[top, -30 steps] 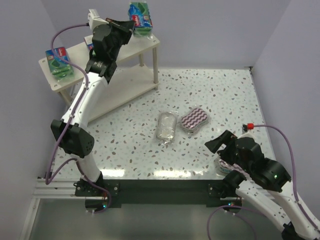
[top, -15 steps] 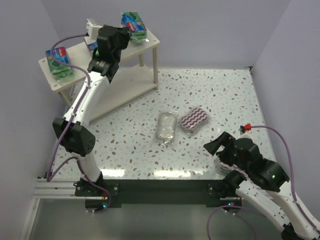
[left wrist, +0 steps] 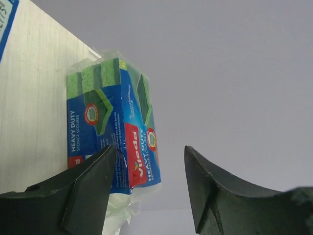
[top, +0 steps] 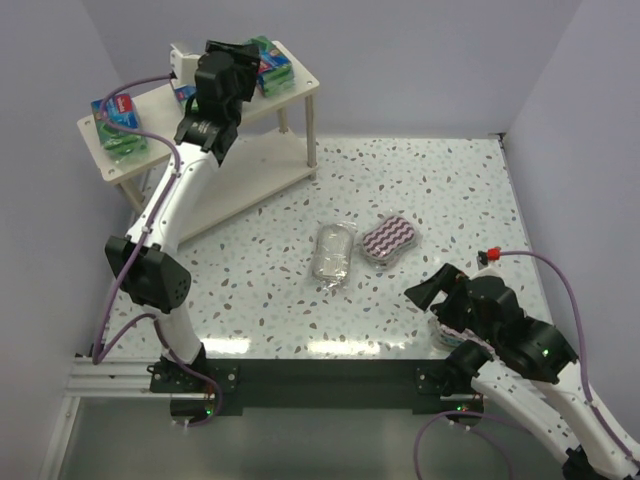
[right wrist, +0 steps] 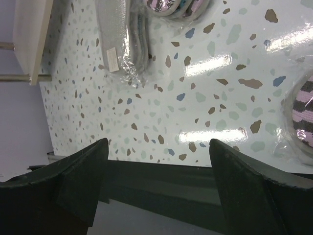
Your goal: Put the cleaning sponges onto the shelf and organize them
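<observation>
Tabletop (top: 450,190) work is what you have left; the shelving is about half done, by my reading. The shelf (top: 265,160) stands at the far left corner, and its lower board looks bare as far as the top view shows.

Your left gripper (left wrist: 149,156) hangs at the right end of the top board with its fingers apart. One finger overlaps a wrapper corner in the wrist view, yet nothing is pinched. Your right gripper (right wrist: 159,147) hovers low over the near edge of the tabletop, jaws spread wide and empty.

Now the sponges:
- **On the shelf:** The right-end pack (top: 275,72), green and blue, stands on the top board just off the left gripper, and I judge it set down. The left-end pack (top: 120,125) lies at the other end.
- **Uncertain:** A scrap of blue (top: 181,94) beside your left arm may be a third pack, but the arm hides too much to say.
- **Yet to shelve:** The silvery pack (top: 333,252) lies mid-table with a striped oval pad (top: 390,238) just beside it. A second striped pad (right wrist: 301,115) sits right by the right gripper.
</observation>
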You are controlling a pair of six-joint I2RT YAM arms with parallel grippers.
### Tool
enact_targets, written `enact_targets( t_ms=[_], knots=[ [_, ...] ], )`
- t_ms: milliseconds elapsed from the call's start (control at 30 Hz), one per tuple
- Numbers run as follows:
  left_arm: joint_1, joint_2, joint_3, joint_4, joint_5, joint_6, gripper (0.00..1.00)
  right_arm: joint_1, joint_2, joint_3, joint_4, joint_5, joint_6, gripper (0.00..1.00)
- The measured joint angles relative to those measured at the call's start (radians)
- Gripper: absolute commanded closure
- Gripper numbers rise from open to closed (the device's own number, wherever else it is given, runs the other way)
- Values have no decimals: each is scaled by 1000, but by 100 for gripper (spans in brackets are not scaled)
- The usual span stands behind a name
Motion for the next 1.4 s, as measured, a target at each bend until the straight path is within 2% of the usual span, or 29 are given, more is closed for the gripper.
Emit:
enact_targets(
  t_ms=[33, 100, 133, 233, 433, 633, 800, 967, 1167, 1233, 1400],
  knots=[
    [0, 0, 4, 0, -2, -1, 28, 0, 0, 0, 0, 0, -1, 12],
    [-3, -1, 14, 0, -3, 6, 24, 0, 0, -2, 0, 0, -2, 12],
    [-3, -2, 17, 1, -4, 7, 18, 0, 0, -2, 0, 0, -2, 12],
    [-5, -15, 17, 7, -1, 29, 10, 0, 0, -2, 1, -1, -2, 12],
    [-11, -73, 6, 51, 66, 87, 8, 0, 0, -3, 7, 0, -3, 11],
    [-68, -234, -142, 192, 204, 171, 9, 0, 1, -19, 16, -3, -23, 11],
    [-197, -451, -416, 326, 370, 288, 10, 0, 58, -71, 87, -60, -70, 14],
    [-321, -684, -756, 376, 495, 400, 10, 0, 228, -160, 227, -151, -134, 18],
    [-406, -905, -1057, 260, 486, 533, 5, 0, 428, -172, 402, -198, -193, 20],
    [-411, -968, -1137, 206, 476, 558, 0, 0, 497, -153, 451, -205, -205, 20],
    [-411, -1056, -1279, 110, 443, 578, 0, 1, 713, -50, 564, -208, -232, 20]
  ],
)
